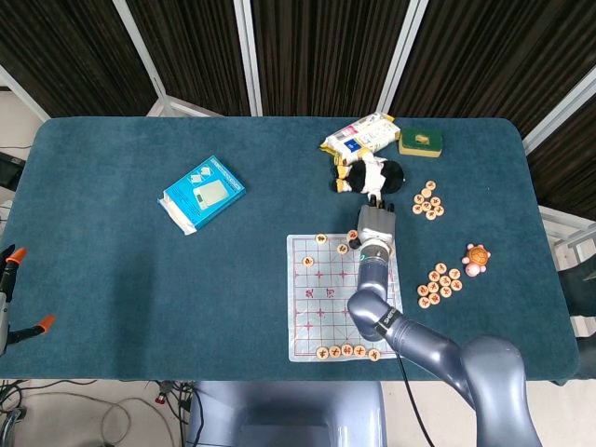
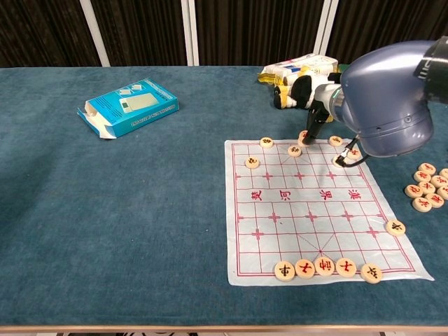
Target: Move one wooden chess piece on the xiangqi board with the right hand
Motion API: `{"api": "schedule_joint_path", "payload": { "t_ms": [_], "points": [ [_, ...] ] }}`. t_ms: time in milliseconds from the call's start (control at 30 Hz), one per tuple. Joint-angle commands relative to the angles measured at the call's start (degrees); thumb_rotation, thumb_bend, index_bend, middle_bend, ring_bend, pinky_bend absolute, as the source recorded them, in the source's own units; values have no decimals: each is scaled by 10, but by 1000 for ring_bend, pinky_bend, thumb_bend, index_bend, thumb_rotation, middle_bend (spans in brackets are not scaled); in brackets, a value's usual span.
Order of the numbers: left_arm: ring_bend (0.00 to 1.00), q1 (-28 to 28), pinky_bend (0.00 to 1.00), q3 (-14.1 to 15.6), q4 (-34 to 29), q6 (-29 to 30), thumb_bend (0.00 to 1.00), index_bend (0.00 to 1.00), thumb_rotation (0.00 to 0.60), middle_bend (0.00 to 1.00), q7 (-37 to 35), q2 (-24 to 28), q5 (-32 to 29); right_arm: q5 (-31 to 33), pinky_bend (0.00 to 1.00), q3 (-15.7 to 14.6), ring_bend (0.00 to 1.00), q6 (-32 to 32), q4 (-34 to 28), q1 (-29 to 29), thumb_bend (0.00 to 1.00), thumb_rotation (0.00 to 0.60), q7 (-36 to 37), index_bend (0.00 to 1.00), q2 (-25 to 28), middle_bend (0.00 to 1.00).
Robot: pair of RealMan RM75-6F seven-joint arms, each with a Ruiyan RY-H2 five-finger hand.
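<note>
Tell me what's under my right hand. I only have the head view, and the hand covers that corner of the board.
Observer: In the chest view, the right hand reaches its fingertips down to a piece at the far edge of the board.
Operator: Is it lifted?
Observer: It looks raised or tipped up, not flat on the board. I can't tell whether the fingers are gripping it.
Operator: Is anything else hidden from me?
Observer: A second piece sits just right of it, under your hand.
</note>
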Motion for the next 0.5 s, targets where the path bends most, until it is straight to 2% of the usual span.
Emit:
{"api": "schedule_joint_path", "payload": {
  "t_ms": [33, 500],
  "points": [
    [0, 0, 37, 0, 0, -1, 8, 20, 600, 0, 1, 0, 0, 0, 0, 0, 0, 1, 0, 0, 345, 600, -1, 535, -1, 0],
    [0, -1, 37, 0, -1, -2, 8, 20, 600, 0, 4, -1, -3, 7, 0, 1, 0, -1, 4, 1, 345, 600, -10, 482, -1, 0]
  ]
}}
